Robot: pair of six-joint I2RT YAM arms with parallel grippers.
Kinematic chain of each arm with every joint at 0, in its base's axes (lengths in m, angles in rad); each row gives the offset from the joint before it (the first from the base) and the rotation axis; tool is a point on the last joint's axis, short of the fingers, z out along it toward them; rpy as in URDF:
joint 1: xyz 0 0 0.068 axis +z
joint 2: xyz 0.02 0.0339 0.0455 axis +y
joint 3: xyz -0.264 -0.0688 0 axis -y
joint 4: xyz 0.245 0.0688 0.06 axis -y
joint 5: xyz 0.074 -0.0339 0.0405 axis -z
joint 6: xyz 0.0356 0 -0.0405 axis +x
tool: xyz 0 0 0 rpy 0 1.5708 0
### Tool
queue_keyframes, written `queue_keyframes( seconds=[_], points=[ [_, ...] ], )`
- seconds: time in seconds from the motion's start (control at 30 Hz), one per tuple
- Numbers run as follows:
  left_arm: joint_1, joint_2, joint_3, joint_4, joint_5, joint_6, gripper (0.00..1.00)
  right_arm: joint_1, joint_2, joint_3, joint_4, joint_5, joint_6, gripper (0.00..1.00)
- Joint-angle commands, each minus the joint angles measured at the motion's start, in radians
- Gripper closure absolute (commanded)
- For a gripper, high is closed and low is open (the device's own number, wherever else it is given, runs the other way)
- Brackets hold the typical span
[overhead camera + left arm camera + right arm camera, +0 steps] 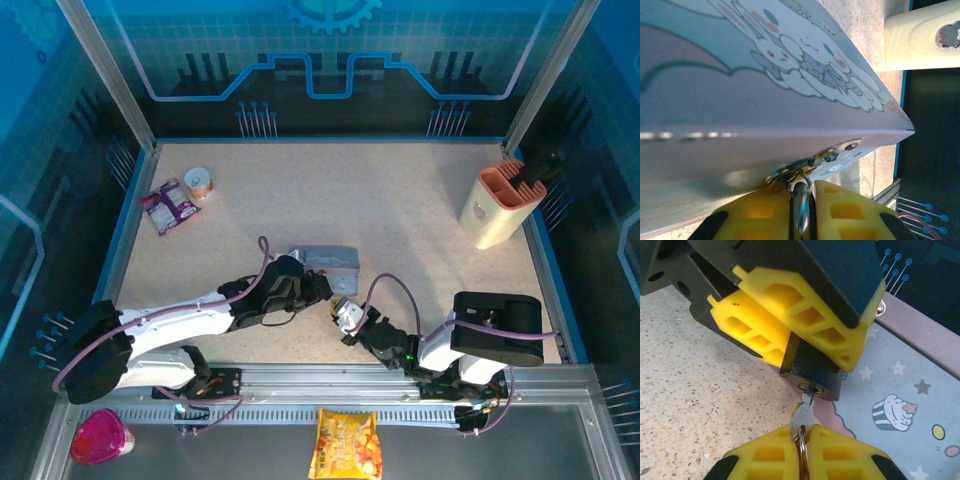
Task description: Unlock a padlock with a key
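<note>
My right gripper [801,434] squeezes the tiny silver metal key [803,412], its tip in the keyhole of the small dark padlock [810,372]; my left gripper [801,200] pinches that lock so it won't wobble; the pastel cartoon tin [900,390] sits right behind, leaving little room; the cream holder [490,220] stands far off.

On my feed, the left hand [802,194] has its yellow fingers [760,215] pinched on a thin dark metal padlock [801,216], which hangs from the silvery hasp [836,151] of the pastel cartoon-printed tin [740,90]. The speckled bench [865,30] lies beyond.
</note>
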Motion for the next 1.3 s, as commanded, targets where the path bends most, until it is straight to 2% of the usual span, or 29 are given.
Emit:
queue_keyframes(
  seconds=[0.0,0.23,0.53,0.63,0.8,1.03,1.13,1.27],
  points=[
    [-0.030,0.014,0.056,-0.036,-0.019,0.033,1.00,0.015,-0.034,0.035,0.056,0.027,-0.002,0.91],
    [-0.091,0.076,0.098,-0.090,-0.035,0.023,1.00,0.013,-0.064,0.060,-0.011,0.050,0.006,0.93],
    [-0.123,0.142,0.135,-0.129,-0.029,-0.022,1.00,0.042,0.015,0.075,0.164,0.202,-0.082,0.93],
    [-0.123,0.153,0.140,-0.141,-0.025,-0.033,1.00,0.046,0.029,0.092,0.164,0.219,-0.070,0.95],
    [-0.125,0.152,0.123,-0.121,-0.023,-0.048,1.00,0.017,0.007,0.062,0.164,0.150,0.061,0.93],
    [-0.124,0.148,0.122,-0.118,-0.029,-0.055,1.00,0.011,-0.021,0.053,0.129,0.133,0.105,0.88],
    [-0.124,0.132,0.098,-0.097,-0.048,-0.071,1.00,0.011,-0.021,0.050,0.128,0.129,0.107,0.82],
    [-0.125,0.118,0.095,-0.108,-0.062,-0.068,1.00,0.009,-0.012,0.057,0.118,0.119,0.114,0.81]
  ],
)
